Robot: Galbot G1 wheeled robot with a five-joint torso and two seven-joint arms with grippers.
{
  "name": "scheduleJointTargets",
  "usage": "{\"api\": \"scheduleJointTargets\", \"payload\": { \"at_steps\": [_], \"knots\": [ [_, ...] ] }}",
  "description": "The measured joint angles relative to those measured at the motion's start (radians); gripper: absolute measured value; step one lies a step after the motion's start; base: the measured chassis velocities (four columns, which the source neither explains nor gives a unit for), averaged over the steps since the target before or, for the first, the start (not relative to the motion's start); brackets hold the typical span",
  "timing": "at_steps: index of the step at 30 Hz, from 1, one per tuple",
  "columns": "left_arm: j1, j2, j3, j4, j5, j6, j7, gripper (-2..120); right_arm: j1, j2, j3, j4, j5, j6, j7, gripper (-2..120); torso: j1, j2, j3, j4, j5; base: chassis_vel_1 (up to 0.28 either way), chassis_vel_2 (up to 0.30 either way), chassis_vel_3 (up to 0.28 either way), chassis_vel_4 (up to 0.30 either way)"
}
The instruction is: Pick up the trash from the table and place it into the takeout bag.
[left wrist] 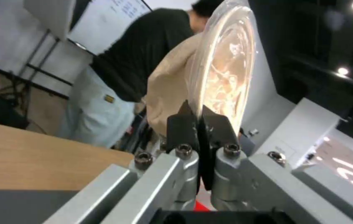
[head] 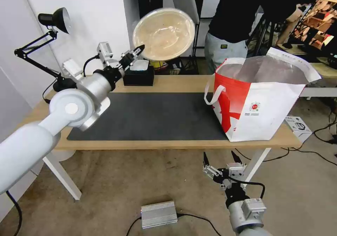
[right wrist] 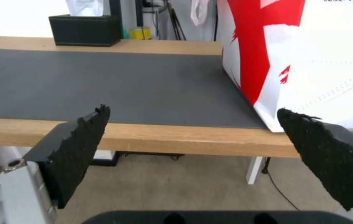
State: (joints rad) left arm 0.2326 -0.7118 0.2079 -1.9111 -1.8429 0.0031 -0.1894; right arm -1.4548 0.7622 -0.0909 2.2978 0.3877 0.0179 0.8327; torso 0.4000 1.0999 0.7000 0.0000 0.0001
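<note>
My left gripper [head: 140, 49] is raised high above the back left of the table [head: 175, 83] and is shut on the rim of a beige paper-pulp bowl [head: 164, 33], which is tipped on edge with its inside facing me. In the left wrist view the fingers [left wrist: 216, 123] pinch the bowl's [left wrist: 226, 71] clear-lined rim. The red-and-white takeout bag [head: 258, 104] stands open at the table's right end, foil lining showing. My right gripper [head: 222, 156] is held open just in front of the table's front edge, near the bag's corner [right wrist: 301, 62].
A black tissue box [head: 139, 75] sits at the table's back edge under the lifted bowl. A dark grey mat [head: 151, 116] covers the middle. A desk lamp [head: 52, 20] stands at the left. A metal box [head: 158, 214] lies on the floor.
</note>
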Motion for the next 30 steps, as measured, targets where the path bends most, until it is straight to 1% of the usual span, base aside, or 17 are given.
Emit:
{"api": "scheduleJointTargets", "payload": {
  "at_steps": [1, 2, 6, 7, 10, 12, 15, 17, 18, 21, 22, 27, 30],
  "knots": [
    [-0.018, -0.023, 0.016, 0.016, -0.001, 0.001, 0.001, 0, 0.000, 0.000, 0.000, 0.000, 0.000, 0.000, 0.000, 100, 0.000, 0.000, 0.000, 0.0000, 0.0000, 0.000, 0.000, 0.000, 0.000],
    [-0.018, -0.023, 0.016, 0.016, -0.001, 0.001, 0.001, 0, 0.000, 0.000, 0.000, 0.000, 0.000, 0.000, 0.000, 100, 0.000, 0.000, 0.000, 0.0000, 0.0000, 0.000, 0.000, 0.000, 0.000],
    [-0.073, -0.089, 0.068, 0.063, -0.002, 0.005, 0.015, 0, 0.000, 0.000, 0.000, 0.000, 0.000, 0.000, 0.000, 100, 0.000, 0.000, 0.000, -0.0001, 0.0001, 0.000, 0.000, 0.000, 0.000],
    [-0.073, -0.089, 0.068, 0.063, -0.002, 0.005, 0.015, 0, 0.000, 0.000, 0.000, 0.000, 0.000, 0.000, 0.000, 100, 0.000, 0.000, 0.000, -0.0001, 0.0001, 0.000, 0.000, 0.000, 0.000],
    [-0.109, -0.126, 0.109, 0.101, -0.002, 0.010, 0.030, 0, 0.000, 0.000, 0.000, 0.000, 0.000, 0.000, 0.000, 100, 0.000, 0.000, 0.000, -0.0001, 0.0001, 0.000, 0.000, 0.000, 0.000],
    [-0.119, -0.151, 0.117, 0.118, -0.003, 0.022, 0.040, 0, 0.000, 0.000, 0.000, 0.000, 0.000, 0.000, 0.000, 100, 0.000, 0.000, 0.000, 0.0000, 0.0001, 0.000, 0.000, 0.000, 0.000],
    [-0.122, -0.167, 0.125, 0.123, -0.003, 0.027, 0.050, 0, 0.000, 0.000, 0.000, 0.000, 0.000, 0.000, 0.000, 100, 0.000, 0.000, 0.000, -0.0001, 0.0000, 0.000, 0.000, 0.000, 0.000],
    [-0.133, -0.174, 0.145, 0.130, -0.001, 0.032, 0.079, 0, 0.000, 0.000, 0.000, 0.000, 0.000, 0.000, 0.000, 100, 0.000, 0.000, 0.000, 0.0000, 0.0000, 0.000, 0.000, 0.000, 0.000],
    [-0.133, -0.174, 0.145, 0.130, -0.001, 0.032, 0.079, 0, 0.000, 0.000, 0.000, 0.000, 0.000, 0.000, 0.000, 100, 0.000, 0.000, 0.000, 0.0000, 0.0000, 0.000, 0.000, 0.000, 0.000],
    [-0.155, -0.190, 0.164, 0.147, 0.000, 0.038, 0.106, 0, 0.000, 0.000, 0.000, 0.000, 0.000, 0.000, 0.000, 100, 0.000, 0.000, 0.000, 0.0001, 0.0000, 0.000, 0.000, 0.000, 0.000],
    [-0.155, -0.190, 0.164, 0.147, 0.000, 0.038, 0.106, 0, 0.000, 0.000, 0.000, 0.000, 0.000, 0.000, 0.000, 100, 0.000, 0.000, 0.000, 0.0001, 0.0000, 0.000, 0.000, 0.000, 0.000],
    [-0.204, -0.234, 0.214, 0.172, 0.002, 0.043, 0.126, 0, 0.000, 0.000, 0.000, 0.000, 0.000, 0.000, 0.000, 100, 0.000, 0.000, 0.000, 0.0000, 0.0001, 0.000, 0.000, 0.000, 0.000],
    [-0.217, -0.251, 0.230, 0.183, 0.006, 0.045, 0.125, 0, 0.000, 0.000, 0.000, 0.000, 0.000, 0.000, 0.000, 100, 0.000, 0.000, 0.000, 0.0000, -0.0001, 0.000, 0.000, 0.000, 0.000]
  ]
}}
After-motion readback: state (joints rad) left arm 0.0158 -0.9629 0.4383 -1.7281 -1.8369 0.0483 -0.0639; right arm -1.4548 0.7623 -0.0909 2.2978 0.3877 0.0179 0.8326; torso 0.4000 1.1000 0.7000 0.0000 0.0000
